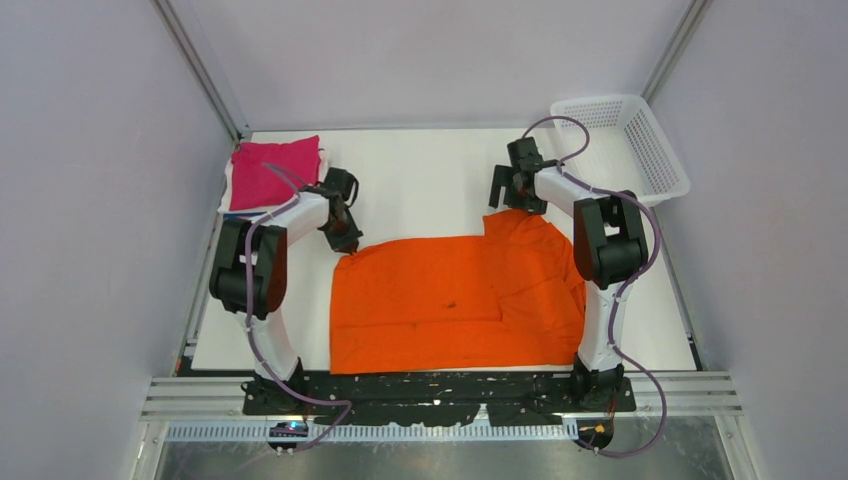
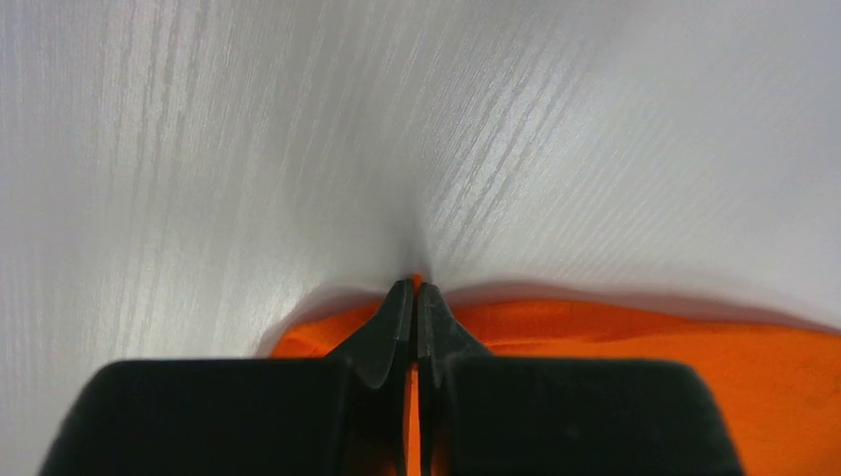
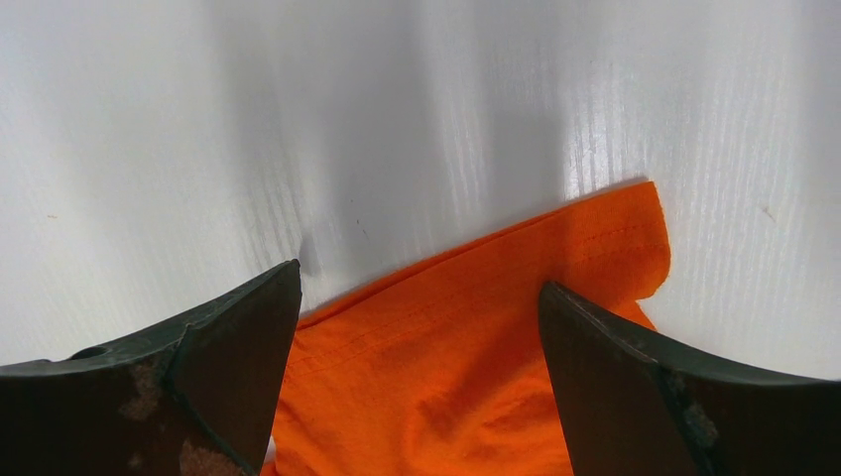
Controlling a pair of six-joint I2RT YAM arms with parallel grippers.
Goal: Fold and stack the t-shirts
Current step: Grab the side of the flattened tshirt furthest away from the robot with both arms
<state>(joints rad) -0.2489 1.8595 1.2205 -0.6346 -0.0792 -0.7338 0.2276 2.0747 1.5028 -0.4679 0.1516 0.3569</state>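
Top external, orange t-shirt (image 1: 455,300) spread left-right, left jaws pinching its corner, right jaws released

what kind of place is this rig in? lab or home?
Most likely a lab robot cell, not a home: plain panel walls on aluminium posts, a left arm and right arm bolted at a white table's near edge, staged props like the orange t-shirt and folded magenta t-shirt.
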